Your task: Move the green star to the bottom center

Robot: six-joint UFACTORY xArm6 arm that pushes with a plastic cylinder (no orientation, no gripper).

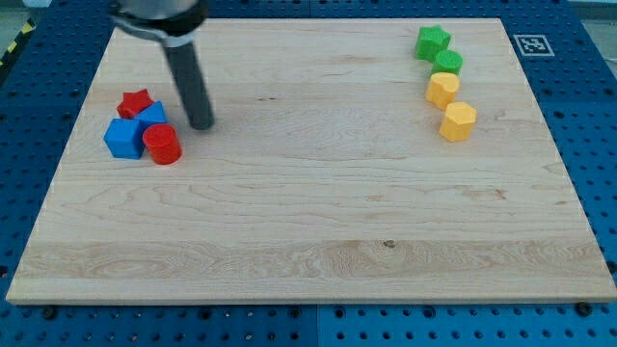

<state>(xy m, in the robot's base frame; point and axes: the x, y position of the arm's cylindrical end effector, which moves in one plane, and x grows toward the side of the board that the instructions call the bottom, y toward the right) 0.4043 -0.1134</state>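
Observation:
The green star lies near the view's top right on the wooden board. A green round block touches it just below. My tip is far away at the view's upper left, just right of a cluster of red and blue blocks. The rod rises from it to the view's top.
Two yellow blocks sit in a line below the green round block. At the left are a red star, a blue block, a blue cube and a red cylinder. A marker tag sits off the board's top right.

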